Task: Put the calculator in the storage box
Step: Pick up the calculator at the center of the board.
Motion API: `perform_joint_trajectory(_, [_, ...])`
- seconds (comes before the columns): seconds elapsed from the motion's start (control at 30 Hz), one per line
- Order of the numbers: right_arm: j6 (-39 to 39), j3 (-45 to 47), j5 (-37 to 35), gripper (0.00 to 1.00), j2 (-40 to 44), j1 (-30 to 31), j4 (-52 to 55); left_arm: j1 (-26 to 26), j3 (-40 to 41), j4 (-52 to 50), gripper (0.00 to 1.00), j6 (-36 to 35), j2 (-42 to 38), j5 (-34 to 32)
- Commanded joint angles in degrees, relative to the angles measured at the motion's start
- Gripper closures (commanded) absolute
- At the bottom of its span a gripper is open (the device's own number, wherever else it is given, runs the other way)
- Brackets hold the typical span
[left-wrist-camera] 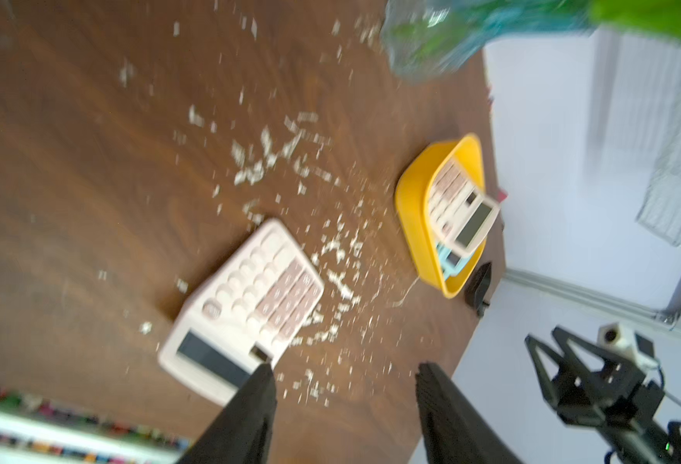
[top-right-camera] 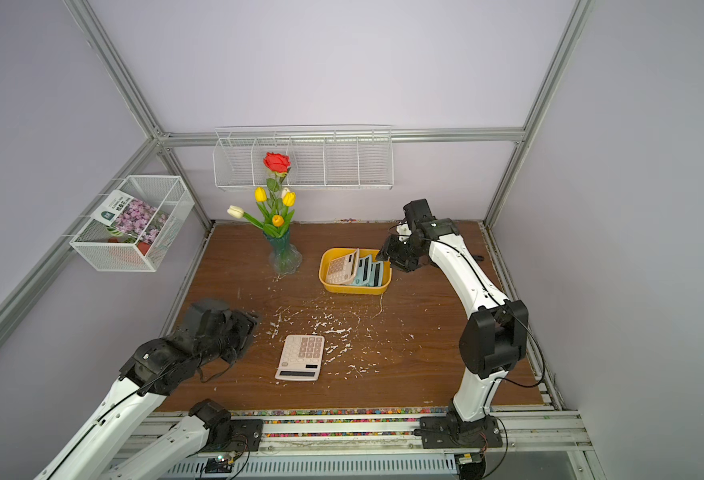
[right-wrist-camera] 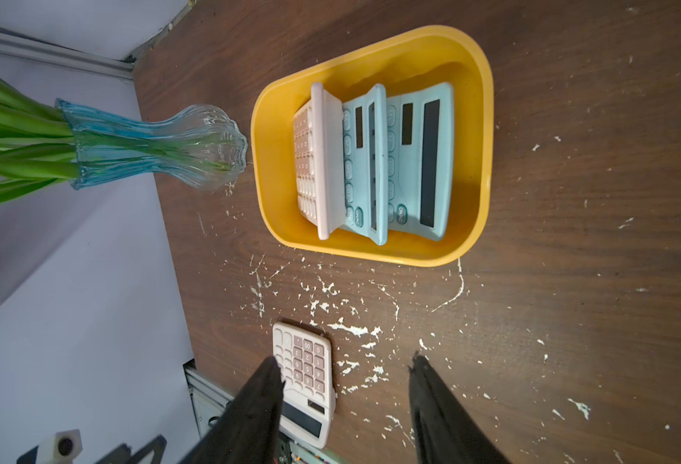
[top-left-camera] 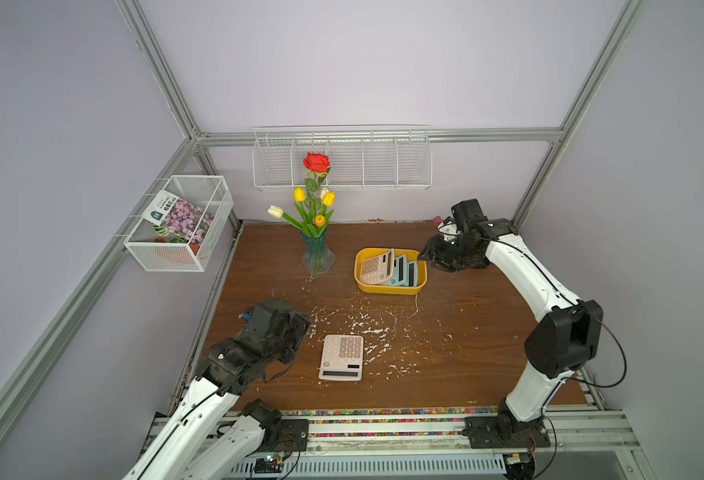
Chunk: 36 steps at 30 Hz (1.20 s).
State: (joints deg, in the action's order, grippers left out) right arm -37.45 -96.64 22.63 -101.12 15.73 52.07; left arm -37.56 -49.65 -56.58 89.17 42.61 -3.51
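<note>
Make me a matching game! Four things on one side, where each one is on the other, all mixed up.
Things:
1. storage box
2. vase
3. lone pink calculator
4. flower packet

Places:
A. flat on the table
B. in a wire basket
C. holding flowers
D. three calculators leaning inside

Pairs: 1-D, 2-C, 3-A, 4-B

A blue glass vase point(top-left-camera: 318, 255) of flowers point(top-left-camera: 316, 163) stood on the white-flecked surface point(top-left-camera: 466, 332); a long wire basket point(top-left-camera: 383, 166) and a mesh basket point(top-left-camera: 167, 255) hung on the walls.
</note>
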Motion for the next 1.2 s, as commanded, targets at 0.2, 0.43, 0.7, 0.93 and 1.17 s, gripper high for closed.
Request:
perform_joint_trajectory(0.2, [-4.47, 7.54, -0.84, 0.46, 8.05, -0.59, -8.06, -18.42, 9.29, 8.49, 0.36, 28.56, 9.31, -2.4])
perform_joint_trajectory(0.43, [-4.25, 10.22, -1.01, 0.46, 10.24, -1.14, -8.49, -23.44, 14.99, 15.14, 0.36, 35.53, 8.86, -4.26])
perform_joint_trajectory(0.7, [-3.24, 9.98, -1.35, 0.46, 9.98, -1.49, -7.35, -27.87, 17.98, 21.39, 0.36, 40.21, 11.45, -7.08])
perform_joint_trajectory(0.93, [-2.98, 9.9, -1.45, 0.46, 10.09, -1.57, -6.86, -31.17, 18.75, 22.94, 0.36, 43.54, 12.59, -9.18])
perform_joint_trajectory(1.17, [-2.98, 9.41, -1.63, 0.46, 9.85, -1.57, -6.41, -34.67, 20.59, 21.48, 0.35, 48.23, 10.37, -9.86])
